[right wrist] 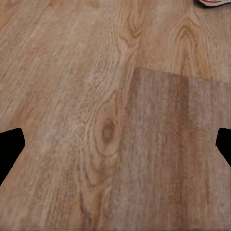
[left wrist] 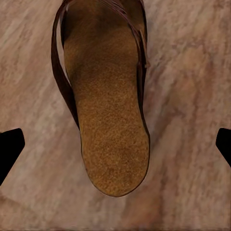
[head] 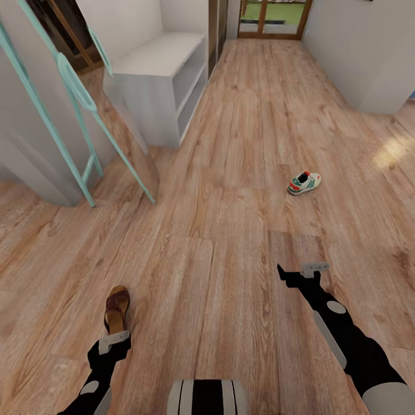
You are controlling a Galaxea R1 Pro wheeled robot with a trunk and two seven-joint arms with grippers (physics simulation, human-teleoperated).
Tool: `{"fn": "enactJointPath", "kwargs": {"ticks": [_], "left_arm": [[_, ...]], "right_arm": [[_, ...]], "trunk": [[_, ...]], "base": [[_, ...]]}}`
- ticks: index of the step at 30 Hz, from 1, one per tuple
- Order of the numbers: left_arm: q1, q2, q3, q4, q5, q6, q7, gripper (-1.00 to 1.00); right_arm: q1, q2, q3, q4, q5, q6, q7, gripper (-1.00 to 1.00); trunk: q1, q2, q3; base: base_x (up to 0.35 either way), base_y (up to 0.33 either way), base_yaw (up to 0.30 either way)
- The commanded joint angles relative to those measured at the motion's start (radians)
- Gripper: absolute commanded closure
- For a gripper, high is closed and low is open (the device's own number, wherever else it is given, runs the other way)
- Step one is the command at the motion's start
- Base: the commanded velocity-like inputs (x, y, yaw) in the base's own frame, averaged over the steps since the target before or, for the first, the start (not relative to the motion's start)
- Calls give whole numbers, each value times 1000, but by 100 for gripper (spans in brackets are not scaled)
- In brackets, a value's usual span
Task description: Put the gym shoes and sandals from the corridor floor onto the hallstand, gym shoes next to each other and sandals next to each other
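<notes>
one brown leather sandal [left wrist: 108, 96], grainy tan sole, on wood-grain planks [head: 242, 173]

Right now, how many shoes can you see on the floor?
2: a sandal just ahead of the left gripper, and a gym shoe further off, ahead of the right arm. Others may be out of frame.

— How many shoes lie on the corridor floor [head: 242, 173]?
— Two: one sandal [head: 117, 309] and one gym shoe [head: 304, 183].
— Benches?
— One pale grey bench [head: 161, 86], well beyond the sandal.
— Arms?
— Two.
</notes>
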Motion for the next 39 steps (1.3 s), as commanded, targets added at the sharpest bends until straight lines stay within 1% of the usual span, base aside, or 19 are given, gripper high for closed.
{"fn": "enactJointPath", "kwargs": {"ticks": [1, 7, 14, 22, 39], "left_arm": [[-1, 0, 5, 0, -11, -4, 4, -100], [-1, 0, 12, -4, -10, -4, 5, -100], [-1, 0, 9, -4, -10, -4, 4, -100], [-1, -3, 7, -4, -11, -4, 5, -100], [-1, -3, 11, -6, -11, -5, 5, -100]], "right_arm": [[0, -1, 1, -1, -8, 4, 1, -100], [0, -1, 1, -1, -8, 4, 1, -100], [0, -1, 1, -1, -8, 4, 1, -100], [0, -1, 1, -1, -8, 4, 1, -100], [0, -4, 1, -1, -7, 4, 1, -100]], "trunk": [[0, -1, -6], [3, -2, -38], [6, -4, -76], [10, -5, -119], [10, -5, -123]], "base": [[0, 0, -1], [0, 0, 0], [0, 0, -5], [0, 0, -106], [10, 0, -17]]}}
